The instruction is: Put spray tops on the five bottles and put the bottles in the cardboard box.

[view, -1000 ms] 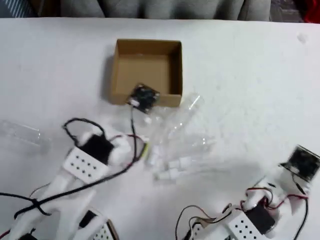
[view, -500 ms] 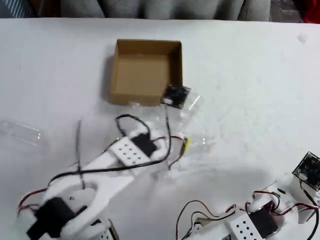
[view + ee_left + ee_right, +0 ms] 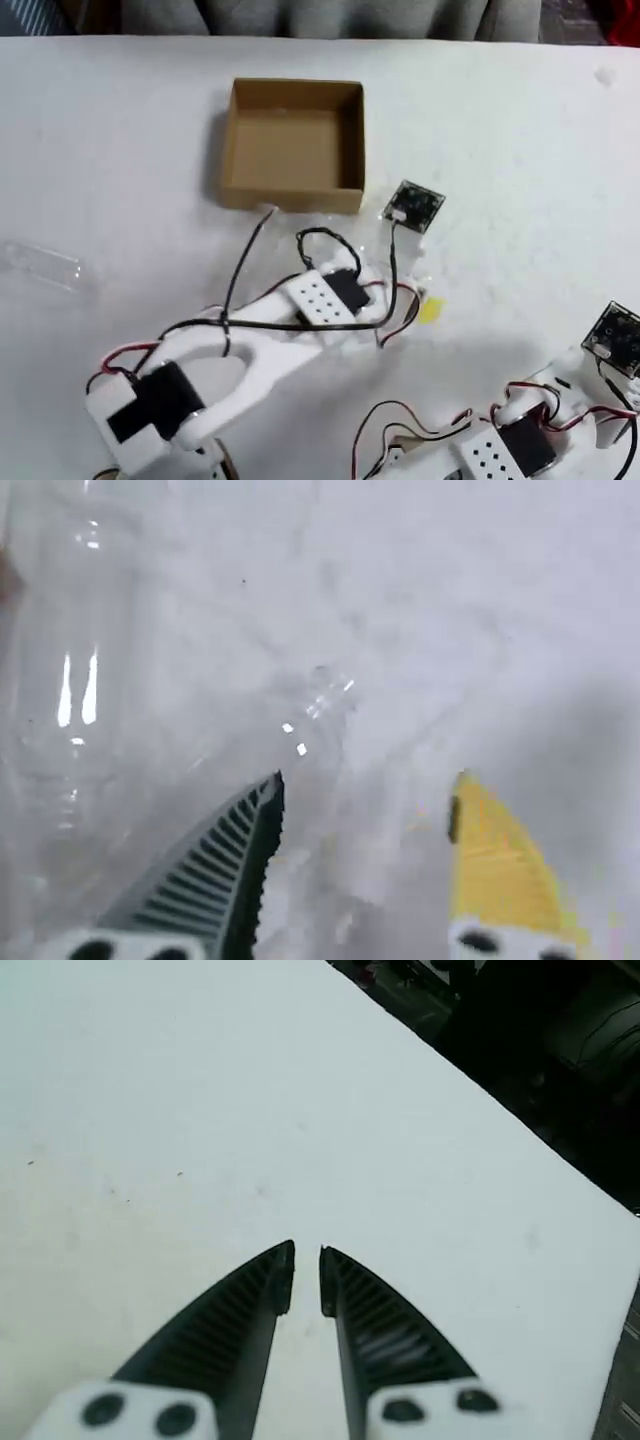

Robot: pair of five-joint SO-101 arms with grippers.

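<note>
The open cardboard box point(image 3: 295, 92) stands at the back middle of the table with nothing in it. My left arm point(image 3: 320, 300) stretches across in front of it, toward its front right corner. My left gripper point(image 3: 365, 785) is open just above the table, a grey finger point(image 3: 225, 865) on one side and a yellow finger point(image 3: 495, 855) on the other. The neck of a clear bottle point(image 3: 325, 700) lies right ahead of its gap, and a bigger clear bottle body point(image 3: 90, 690) lies beside it. My right gripper point(image 3: 307, 1255) is shut over bare table, holding nothing.
One more clear bottle point(image 3: 40, 265) lies alone at the far left of the table. My right arm point(image 3: 520, 440) sits at the front right corner. In the right wrist view the table edge point(image 3: 520, 1120) runs close by, with dark floor beyond it.
My left arm has swung to the right, from the box's front edge to the bottles past its front right corner. The right arm has shifted slightly.
</note>
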